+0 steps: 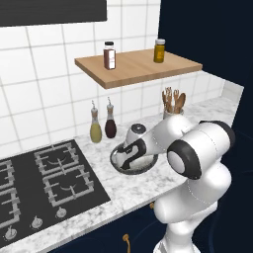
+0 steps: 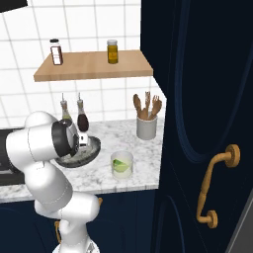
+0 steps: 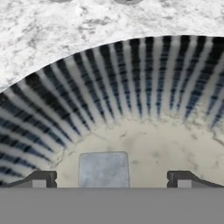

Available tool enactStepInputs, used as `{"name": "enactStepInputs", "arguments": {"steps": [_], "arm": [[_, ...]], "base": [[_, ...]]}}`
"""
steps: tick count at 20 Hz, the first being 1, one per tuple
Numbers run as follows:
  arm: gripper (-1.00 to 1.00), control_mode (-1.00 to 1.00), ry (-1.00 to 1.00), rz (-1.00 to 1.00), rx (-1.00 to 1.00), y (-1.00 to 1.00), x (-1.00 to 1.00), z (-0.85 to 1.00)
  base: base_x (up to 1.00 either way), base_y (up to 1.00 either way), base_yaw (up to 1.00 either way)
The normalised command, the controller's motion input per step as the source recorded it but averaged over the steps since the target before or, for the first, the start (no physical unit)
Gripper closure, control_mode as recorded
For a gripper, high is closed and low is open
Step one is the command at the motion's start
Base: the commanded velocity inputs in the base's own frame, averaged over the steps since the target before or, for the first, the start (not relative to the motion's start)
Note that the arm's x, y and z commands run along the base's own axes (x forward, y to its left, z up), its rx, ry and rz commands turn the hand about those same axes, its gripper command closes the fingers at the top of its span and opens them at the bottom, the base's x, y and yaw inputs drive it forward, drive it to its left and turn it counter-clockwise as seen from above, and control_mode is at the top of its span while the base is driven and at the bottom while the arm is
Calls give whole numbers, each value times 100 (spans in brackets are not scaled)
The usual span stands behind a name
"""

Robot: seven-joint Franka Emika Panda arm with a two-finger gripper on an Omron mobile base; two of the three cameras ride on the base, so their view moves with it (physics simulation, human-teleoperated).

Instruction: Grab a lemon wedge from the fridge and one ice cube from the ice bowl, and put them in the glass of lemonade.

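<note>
My gripper [image 3: 111, 180] hangs open just above the floor of the ice bowl [image 3: 131, 78], a wide bowl with a dark ribbed wall and a pale speckled floor. A square grey ice cube [image 3: 103, 169] lies between the fingertips, closer to the left one. Nothing is held. In the base views the hand dips into the ice bowl [image 1: 136, 171] [image 2: 93, 149] on the marble counter and hides the cube. The glass of lemonade [image 2: 121, 164] stands right of the bowl, with a yellow-green wedge-like piece inside it. The fridge is out of view.
A white cup of wooden utensils [image 2: 147, 126] stands behind the glass. Two sauce bottles [image 1: 103, 126] stand behind the bowl, and a black stove [image 1: 49, 183] lies to its left. A wooden shelf [image 1: 138, 66] with two jars hangs above. A navy cabinet door [image 2: 207, 99] with a brass handle rises on the right.
</note>
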Motion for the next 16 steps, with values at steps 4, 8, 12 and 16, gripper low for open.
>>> {"name": "enactStepInputs", "arguments": {"steps": [4,8,12,16], "arm": [[100,-100,0,0,0,0,0,-8],[100,-100,0,0,0,0,0,-5],[100,-100,0,0,0,0,0,0],[100,-100,0,0,0,0,0,0]], "base": [[0,0,0],[0,0,0],[0,0,0],[0,0,0]]}}
